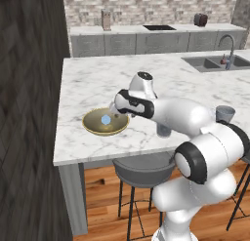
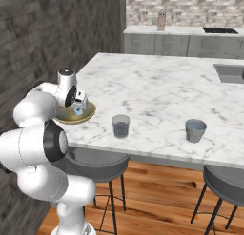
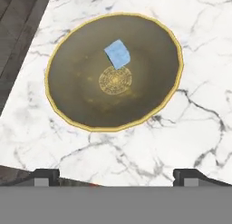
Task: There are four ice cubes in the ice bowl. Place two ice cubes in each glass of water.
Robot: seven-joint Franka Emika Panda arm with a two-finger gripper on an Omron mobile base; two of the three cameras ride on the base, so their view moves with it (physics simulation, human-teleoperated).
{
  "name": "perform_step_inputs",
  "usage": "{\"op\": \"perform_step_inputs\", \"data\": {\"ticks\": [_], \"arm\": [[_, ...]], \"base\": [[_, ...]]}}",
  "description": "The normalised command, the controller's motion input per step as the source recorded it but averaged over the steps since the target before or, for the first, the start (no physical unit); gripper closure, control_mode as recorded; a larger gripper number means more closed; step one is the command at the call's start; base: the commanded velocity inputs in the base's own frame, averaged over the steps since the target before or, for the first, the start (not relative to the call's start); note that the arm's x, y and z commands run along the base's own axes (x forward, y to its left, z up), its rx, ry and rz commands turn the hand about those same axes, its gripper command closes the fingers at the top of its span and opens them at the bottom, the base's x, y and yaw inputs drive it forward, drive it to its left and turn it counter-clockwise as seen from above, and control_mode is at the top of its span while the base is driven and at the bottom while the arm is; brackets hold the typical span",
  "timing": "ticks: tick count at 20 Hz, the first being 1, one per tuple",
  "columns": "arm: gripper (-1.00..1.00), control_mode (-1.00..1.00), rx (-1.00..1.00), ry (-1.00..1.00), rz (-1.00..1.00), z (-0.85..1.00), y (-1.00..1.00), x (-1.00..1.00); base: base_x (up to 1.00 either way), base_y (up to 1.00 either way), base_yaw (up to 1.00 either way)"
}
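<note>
The brassy ice bowl (image 3: 176,51) lies near the left edge of the marble island, also seen as the bowl (image 1: 93,125) and the bowl (image 2: 64,117). One pale blue ice cube (image 3: 117,54) rests in it, just off its middle; the same cube (image 1: 106,120) shows from the left. My gripper (image 3: 117,175) hangs open above the bowl's near side with nothing between its fingertips (image 3: 45,175). The gripper (image 1: 114,108) sits over the bowl's right rim. One glass of water (image 2: 121,126) stands right of the bowl, a second glass (image 2: 196,130) farther right. The arm partly hides the near glass (image 1: 164,130).
The island's left edge and a dark wall lie close beside the bowl. Grey stools (image 1: 141,169) (image 2: 224,179) stand under the front edge. A sink (image 1: 215,63) with a faucet is set in the far right of the island.
</note>
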Motion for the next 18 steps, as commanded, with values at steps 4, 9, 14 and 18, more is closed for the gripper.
{"op": "perform_step_inputs", "data": {"ticks": [4, 9, 14, 18], "arm": [[-1.0, -1.0, -0.26, -0.01, 0.34, -0.34, 0.42, 0.76], [-1.0, -1.0, -0.09, -0.01, 0.01, -0.25, 0.05, 0.27], [-1.0, -1.0, 0.0, -0.03, 0.0, -0.2, 0.16, 0.66], [-1.0, -1.0, 0.0, -0.01, 0.0, -0.16, 0.06, 0.43]], "base": [[0.0, 0.0, 0.0], [0.0, 0.0, 0.0], [0.0, 0.0, 0.0], [0.0, 0.0, 0.0]]}}
